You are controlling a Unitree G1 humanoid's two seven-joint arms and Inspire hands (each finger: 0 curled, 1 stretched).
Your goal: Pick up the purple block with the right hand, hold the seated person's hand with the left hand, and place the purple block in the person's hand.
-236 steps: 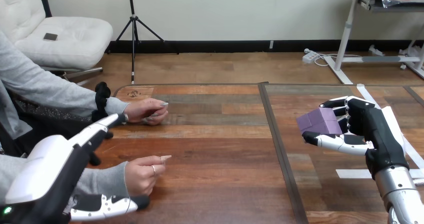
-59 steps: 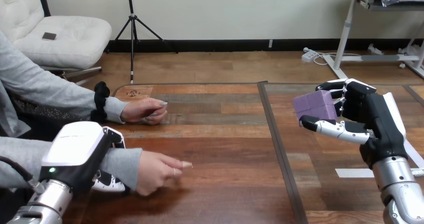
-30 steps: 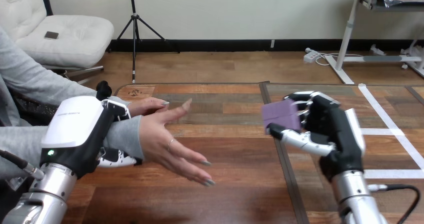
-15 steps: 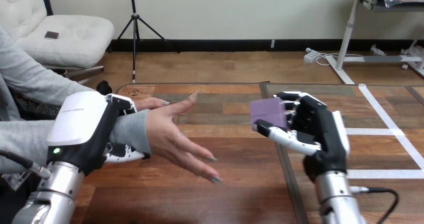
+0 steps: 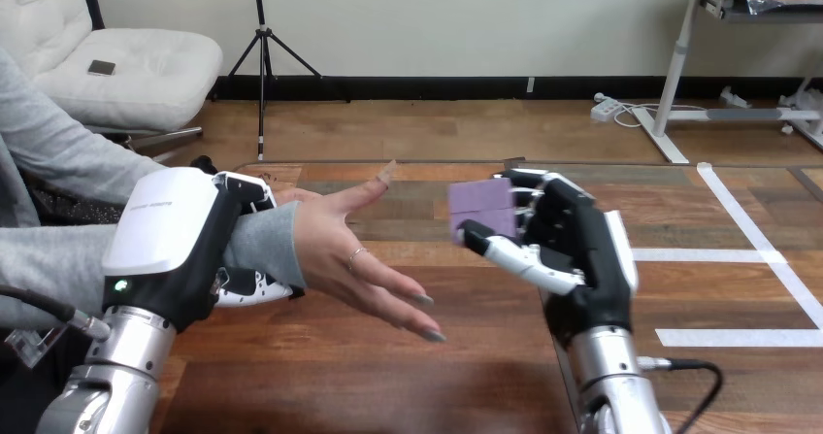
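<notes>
The purple block [image 5: 482, 208] hangs above the table's middle, pinched between the thumb and curled fingers of my right hand [image 5: 563, 250]. Just left of it, the person's hand [image 5: 354, 254] is lifted off the table, palm open and fingers spread toward the block, a short gap between them. My left hand [image 5: 184, 245] is wrapped around the person's wrist at the grey sleeve, its fingers [image 5: 247, 288] curled underneath. The person's other hand is mostly hidden behind my left hand.
The wooden table [image 5: 408, 376] has a dark seam running front to back under my right arm. White tape lines [image 5: 738, 254] mark its right part.
My right hand has carried the purple block leftward, closing on the person's open palm. My left hand and the held wrist have sunk slightly and shifted right.
</notes>
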